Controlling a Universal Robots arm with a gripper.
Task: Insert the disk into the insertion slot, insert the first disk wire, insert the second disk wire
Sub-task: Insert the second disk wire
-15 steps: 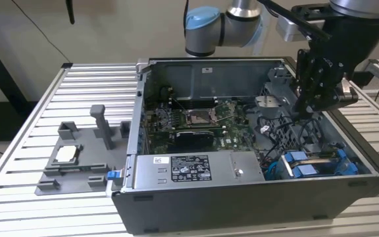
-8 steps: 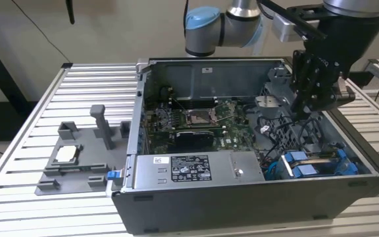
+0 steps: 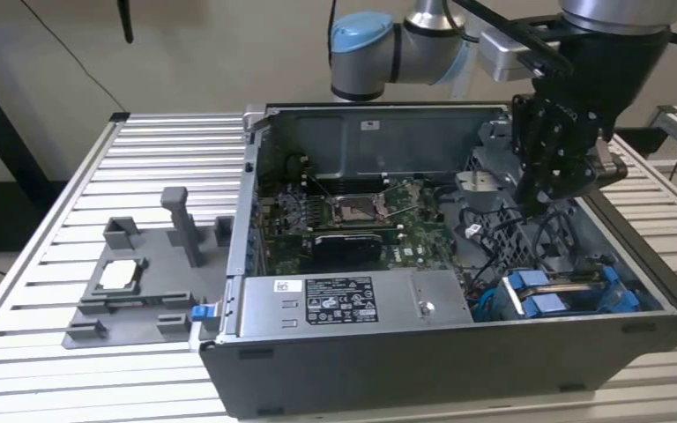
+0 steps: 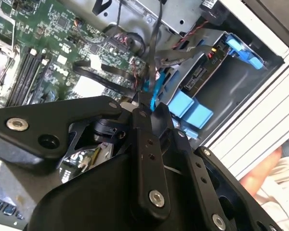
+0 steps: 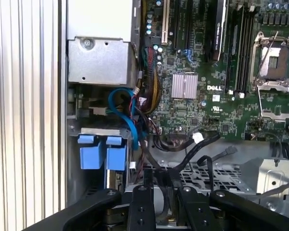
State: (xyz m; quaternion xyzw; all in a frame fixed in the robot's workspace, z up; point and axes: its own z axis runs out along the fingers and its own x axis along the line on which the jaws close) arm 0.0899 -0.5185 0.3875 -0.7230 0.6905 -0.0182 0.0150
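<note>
One grey moulded fixture (image 3: 138,295) lies at the exterior view's left on the slatted metal surface (image 3: 33,264), and a small silver square chip (image 3: 119,275) rests in one of its recesses. Just to the right of it stands the open computer case (image 3: 433,374), its inside facing up. Within the case, the green motherboard (image 3: 415,220) takes up the left and middle. Its bare processor socket (image 3: 351,209) is near the centre, and the grey labelled power supply box (image 3: 338,301) sits along the near wall.

Further right, the arm's hand (image 3: 545,204) hangs down inside the case over a tangle of black cables (image 3: 492,231). It is partly open. In the second wrist view its end sits right at a black wire (image 4: 154,84) that curves up out of the cable bundle. Whether the hand touches that wire or only stands in front of it cannot be told.

At the far right, in the near corner of the case, is the insertion slot (image 5: 100,131), a small grey sheet-metal cage. The disk (image 3: 541,304) lies inside it, with the two blue tabs of its carrier side by side at the cage's mouth. The hand is near the slot but apart from the disk.
</note>
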